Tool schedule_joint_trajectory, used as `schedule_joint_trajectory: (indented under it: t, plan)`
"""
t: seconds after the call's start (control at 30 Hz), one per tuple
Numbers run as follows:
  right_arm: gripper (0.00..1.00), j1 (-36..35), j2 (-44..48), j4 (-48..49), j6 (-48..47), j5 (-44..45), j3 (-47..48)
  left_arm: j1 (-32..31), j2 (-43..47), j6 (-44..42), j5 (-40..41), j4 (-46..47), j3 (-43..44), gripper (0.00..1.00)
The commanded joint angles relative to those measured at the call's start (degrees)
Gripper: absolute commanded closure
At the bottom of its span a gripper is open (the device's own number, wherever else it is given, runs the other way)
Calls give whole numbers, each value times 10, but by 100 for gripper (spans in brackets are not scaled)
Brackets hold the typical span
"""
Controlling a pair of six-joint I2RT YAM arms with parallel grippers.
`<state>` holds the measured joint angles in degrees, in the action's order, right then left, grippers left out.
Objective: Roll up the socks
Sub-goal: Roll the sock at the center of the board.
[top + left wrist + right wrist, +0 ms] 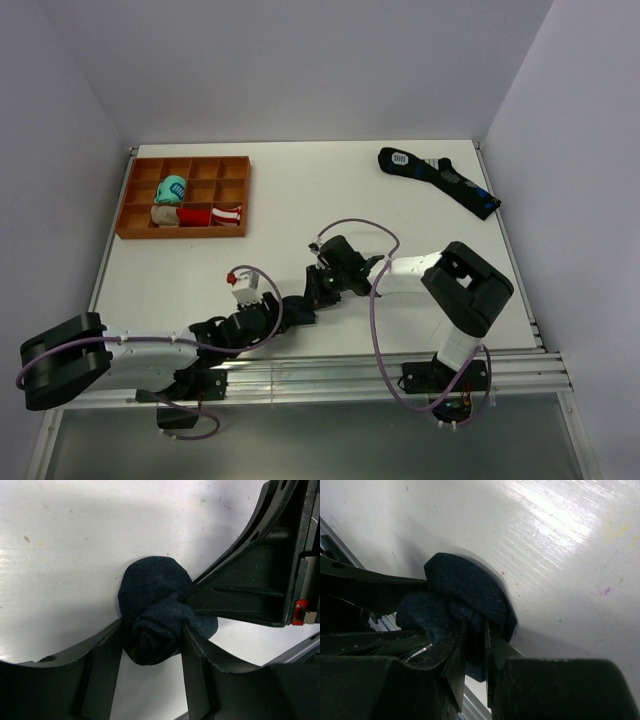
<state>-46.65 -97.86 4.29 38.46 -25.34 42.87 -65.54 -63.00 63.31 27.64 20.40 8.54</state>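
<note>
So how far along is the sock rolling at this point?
Done: the socks are wound into a tight bundle, spiral end showing. In hand: the left gripper clasps the bundle from both sides while the right gripper pinches an outer flap, probably to fold it over and lock the roll. Left: finishing that tuck, releasing, and likely moving it to the tray beside the other bundles.

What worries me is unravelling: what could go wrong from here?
The right gripper pinches only a thin fold of the socks; it could slip out and the roll loosen. The left gripper holds the roll by its sides with the outer flap untucked, so letting go might let it spring open.
</note>
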Motion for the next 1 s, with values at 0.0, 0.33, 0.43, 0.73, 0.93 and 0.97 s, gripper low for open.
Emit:
schedule_joint_trajectory:
  t: [0.0, 0.33, 0.43, 0.73, 0.93, 0.97]
  plan:
    - [100, -10, -49, -106, -44, 70, -30, 0, -32, 7, 17, -44, 18, 47]
    - [79, -9, -37, -112, -47, 97, -30, 0, -75, 41, -4, -81, 39, 67]
    - [75, -10, -36, -106, -46, 98, -30, 1, -89, 45, -17, -93, 47, 74]
    - [63, -7, -17, -118, -42, 129, -27, 14, -155, 52, -79, -85, 59, 88]
    - [55, 9, 26, -127, -40, 160, -33, 33, -164, 52, -119, -86, 61, 89]
    - [53, 11, 38, -127, -37, 165, -36, 37, -165, 48, -126, -88, 64, 90]
